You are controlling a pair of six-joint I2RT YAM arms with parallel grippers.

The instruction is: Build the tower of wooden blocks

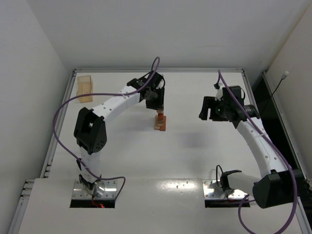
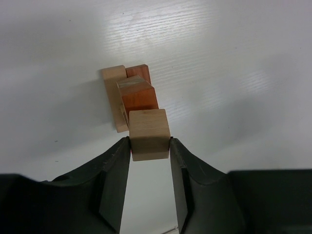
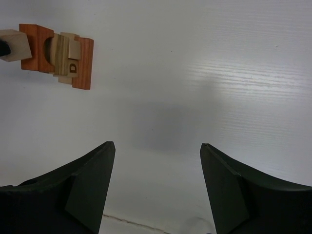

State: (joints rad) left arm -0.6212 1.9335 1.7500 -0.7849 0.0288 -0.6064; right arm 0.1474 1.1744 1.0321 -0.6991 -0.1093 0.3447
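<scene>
placing step: left fingers (image 2: 114,170) clench a tan cube (image 2: 149,134) over the wood block tower (image 1: 160,122), mid-frame on the desk (image 1: 195,156); right fingers (image 3: 87,185) gape empty. next: seat it squarely, then release.

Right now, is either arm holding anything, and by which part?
The left pincer grips a light tan wooden cube by its two opposite sides; the right pincer is open and empty.

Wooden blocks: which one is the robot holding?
The light tan cube, pinched between the left jaws over the tower. The others, like the reddish-brown block, sit in the stack with nothing gripping them.
</scene>
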